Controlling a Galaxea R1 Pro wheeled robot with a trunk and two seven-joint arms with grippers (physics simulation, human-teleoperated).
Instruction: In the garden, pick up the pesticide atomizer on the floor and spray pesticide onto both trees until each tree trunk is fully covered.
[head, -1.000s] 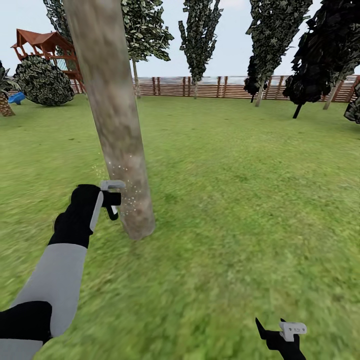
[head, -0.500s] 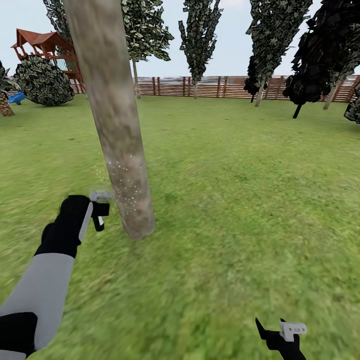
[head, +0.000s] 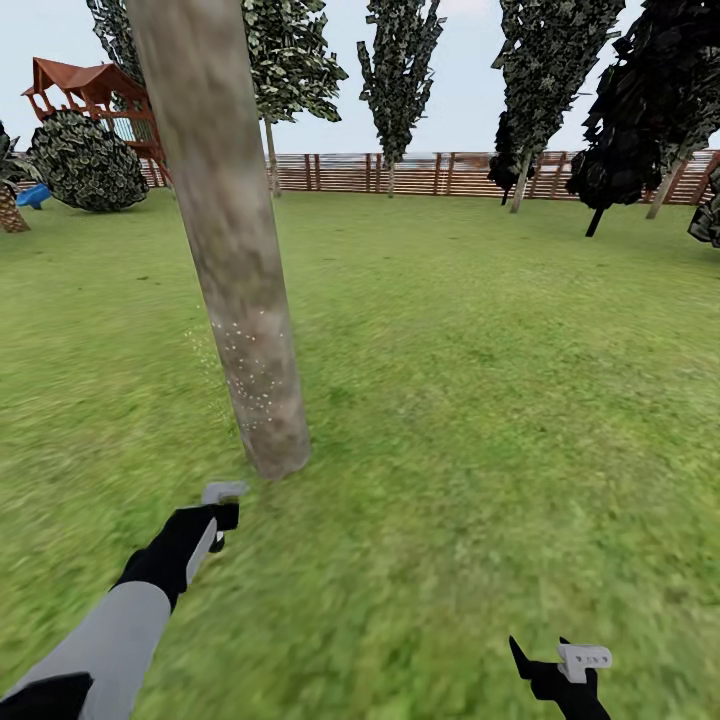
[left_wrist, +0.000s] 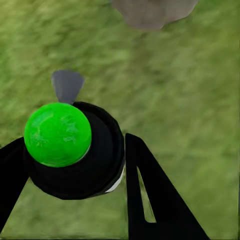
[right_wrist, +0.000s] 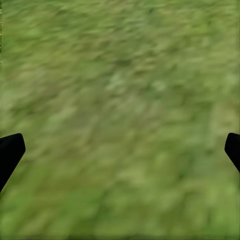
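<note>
One thick grey-tan tree trunk (head: 232, 270) leans up from the garden lawn (head: 480, 380); the second thick-trunked tree is out of view. Pale pesticide specks (head: 250, 372) dot the trunk's lower part. My left gripper (head: 213, 512) is low, just in front of the trunk's base and apart from it, shut on the atomizer (head: 222, 492). In the left wrist view the atomizer (left_wrist: 60, 137) has a green cap, a black body and a grey nozzle, gripped between black fingers (left_wrist: 150, 200), with the trunk's base (left_wrist: 152, 11) beyond. My right gripper (head: 555, 672) hangs open over grass (right_wrist: 120, 125).
A brown slat fence (head: 450, 172) closes the lawn at the back. Thin columnar trees (head: 400, 70) and dark trees (head: 650, 110) stand along it. A round bush (head: 85, 165) and a red play structure (head: 90, 90) are at the far left.
My left arm has dropped and pulled back from beside the trunk to near its base, with the atomizer still held. The specks stay on the bark. The right gripper has not moved.
</note>
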